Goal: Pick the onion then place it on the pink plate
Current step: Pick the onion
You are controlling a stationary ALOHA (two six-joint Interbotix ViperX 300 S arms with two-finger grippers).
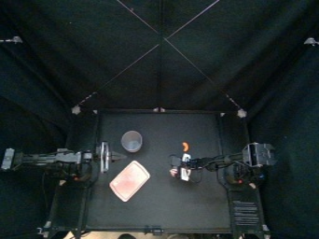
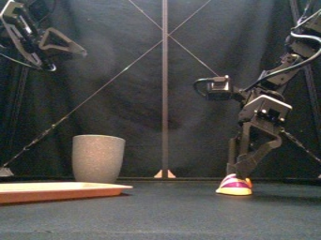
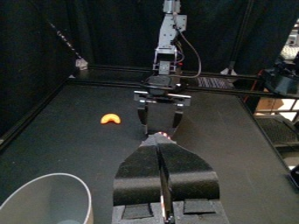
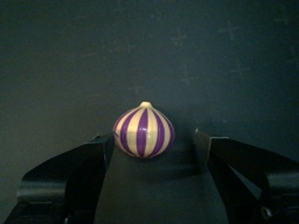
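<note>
The onion [image 4: 143, 131], striped purple and cream, lies on its side on the table a little right of its middle. The right hand [image 2: 242, 171] is low over it and open, one jaw on each side, seemingly not pressing. The pick is the step in hand. Next it should close squarely on the round body, lift, and carry toward the pink plate [image 1: 130, 181] nearer the left edge. The left hand [image 3: 163, 143] rests closed by the left edge.
</note>
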